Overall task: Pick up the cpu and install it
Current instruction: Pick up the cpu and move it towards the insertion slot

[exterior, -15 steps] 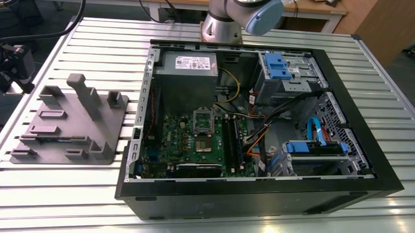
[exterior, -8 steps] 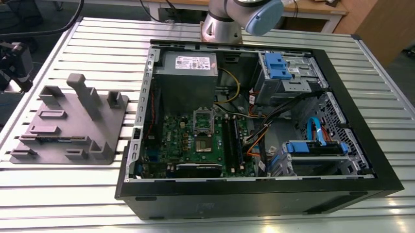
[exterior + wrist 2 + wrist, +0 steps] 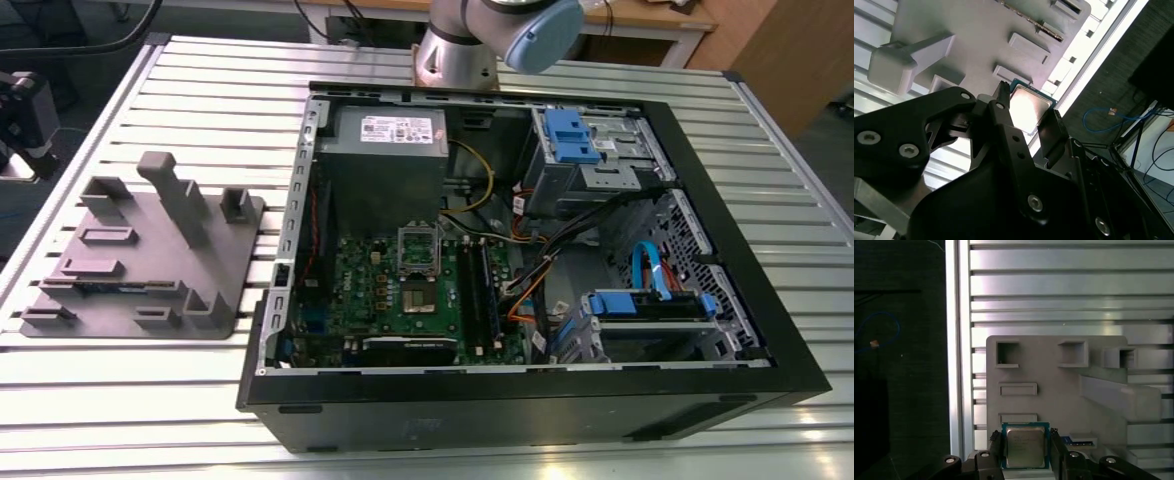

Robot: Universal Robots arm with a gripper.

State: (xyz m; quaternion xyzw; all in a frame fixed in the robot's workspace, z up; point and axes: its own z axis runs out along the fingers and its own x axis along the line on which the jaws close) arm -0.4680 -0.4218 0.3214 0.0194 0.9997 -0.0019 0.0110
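1. Tool (image 3: 1026,449): in both wrist views its two dark fingers (image 3: 995,445) sit on opposite edges of the cpu (image 3: 1026,441), no gap showing either side. My read: clamped on the cpu.
2. Cpu is square, so no long axis to line up. Shiny metal top faces the first wrist view's camera, green rim showing around it. It lies dead centre between the fingertips, not off to one side. In the second wrist view the cpu (image 3: 1030,107) sits flat across the tool (image 3: 1026,114) rather than hanging at an angle.
3. Beyond the cpu is the grey tray (image 3: 1054,390) w/ open pockets and posts. The cpu looks big against those pockets, so held clear above the tray, not seated in one. The gap is clear.
4. The tray (image 3: 147,250) rests on the slatted surface (image 3: 134,400), close to the surface's edge on the exterior view's left.
5. Farther along the surface, toward the middle and the exterior view's right edge, is the open PC case (image 3: 534,400). Green motherboard (image 3: 400,290) lies flat inside, metal-framed socket (image 3: 418,248) w/ dark centre near the board's far end.
6. Key relation: cpu is over the tray, so well apart from the socket, w/ the case wall between them. Single arm (image 3: 494,30) rises at the surface's far edge behind the case.
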